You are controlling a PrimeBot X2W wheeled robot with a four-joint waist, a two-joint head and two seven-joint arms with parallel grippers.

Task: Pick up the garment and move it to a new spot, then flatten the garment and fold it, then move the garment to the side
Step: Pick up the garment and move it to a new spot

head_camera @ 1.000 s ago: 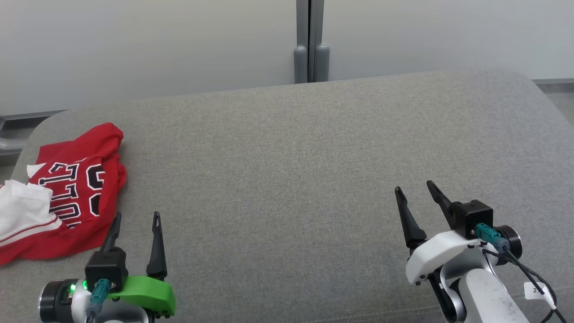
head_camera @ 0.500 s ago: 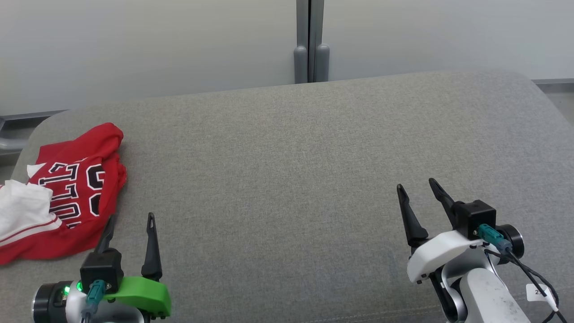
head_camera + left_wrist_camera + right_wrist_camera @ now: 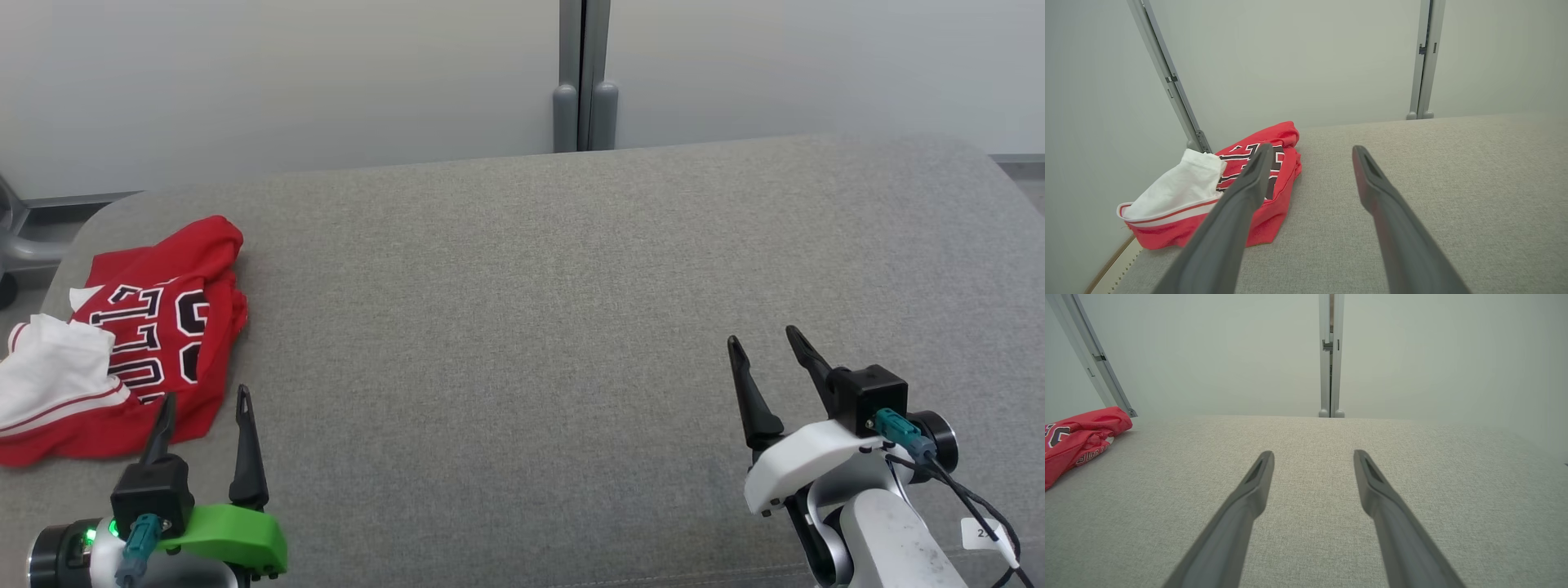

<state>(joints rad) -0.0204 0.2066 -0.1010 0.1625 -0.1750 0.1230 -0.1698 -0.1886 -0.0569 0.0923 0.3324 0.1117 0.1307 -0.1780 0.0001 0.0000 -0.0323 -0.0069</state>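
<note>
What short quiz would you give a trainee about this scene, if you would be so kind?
1. True or false: the red jersey lies crumpled at the left end of the grey cushion.
2. The left gripper is: A) shut on the jersey; B) open and empty; C) shut and empty.
3. Which is nearer the jersey, the left gripper or the right gripper?
Key: 1 true; 2 B; 3 left gripper.

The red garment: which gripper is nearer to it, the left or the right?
Left. The left gripper hovers at the near edge of the red garment; the right gripper is far across the grey surface.
</note>
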